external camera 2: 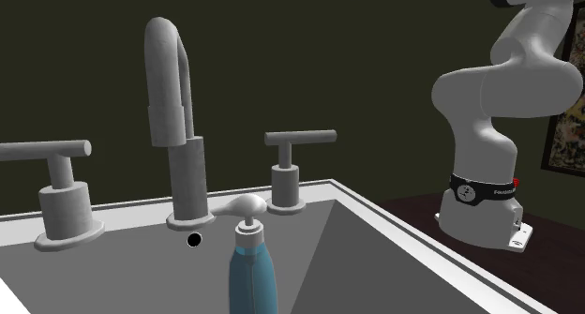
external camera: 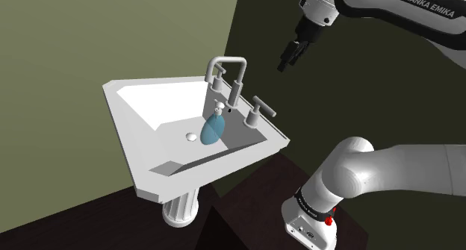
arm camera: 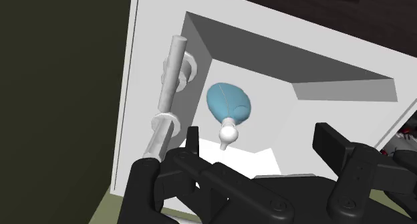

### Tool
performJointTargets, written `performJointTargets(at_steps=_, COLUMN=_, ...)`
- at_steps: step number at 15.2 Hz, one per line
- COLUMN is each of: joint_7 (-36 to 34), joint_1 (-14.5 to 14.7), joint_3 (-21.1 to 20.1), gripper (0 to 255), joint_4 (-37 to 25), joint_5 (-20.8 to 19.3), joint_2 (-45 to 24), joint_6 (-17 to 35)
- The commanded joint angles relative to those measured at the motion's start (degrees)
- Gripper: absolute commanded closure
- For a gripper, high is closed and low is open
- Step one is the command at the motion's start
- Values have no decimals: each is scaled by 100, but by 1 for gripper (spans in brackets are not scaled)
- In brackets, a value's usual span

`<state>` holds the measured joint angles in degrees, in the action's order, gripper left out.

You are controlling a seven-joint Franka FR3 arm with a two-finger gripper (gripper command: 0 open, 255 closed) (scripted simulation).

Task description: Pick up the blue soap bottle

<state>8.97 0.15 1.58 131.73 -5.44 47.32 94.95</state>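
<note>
Approach stage: hand (arm camera: 258, 137) spread wide, empty, well above sink (arm camera: 321, 42) holding blue soap bottle (arm camera: 227, 103); next, descend past faucet (external camera: 228, 59) and straddle bottle body before closing.

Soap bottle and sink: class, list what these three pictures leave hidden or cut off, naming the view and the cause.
1. Second exterior view: the base of the blue soap bottle is cut off by the picture's lower edge.
2. Wrist view: the bottle's base lies hidden under its own body, seen from above.
3. Wrist view: part of the sink lies hidden behind the open claw's black body.
</note>
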Motion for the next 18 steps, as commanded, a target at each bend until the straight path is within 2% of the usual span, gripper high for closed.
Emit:
performJointTargets(at_steps=1, joint_7=0, joint_1=0, joint_3=0, gripper=0, joint_4=0, joint_5=0, joint_2=0, joint_6=0)
performJointTargets(at_steps=9, joint_7=210, joint_1=113, joint_3=267, gripper=0, joint_4=1014, joint_5=26, joint_2=-612, joint_6=1885)
performJointTargets(at_steps=18, joint_7=571, joint_1=334, joint_3=588, gripper=0, joint_4=1459, joint_5=199, joint_2=-2073, joint_6=4072)
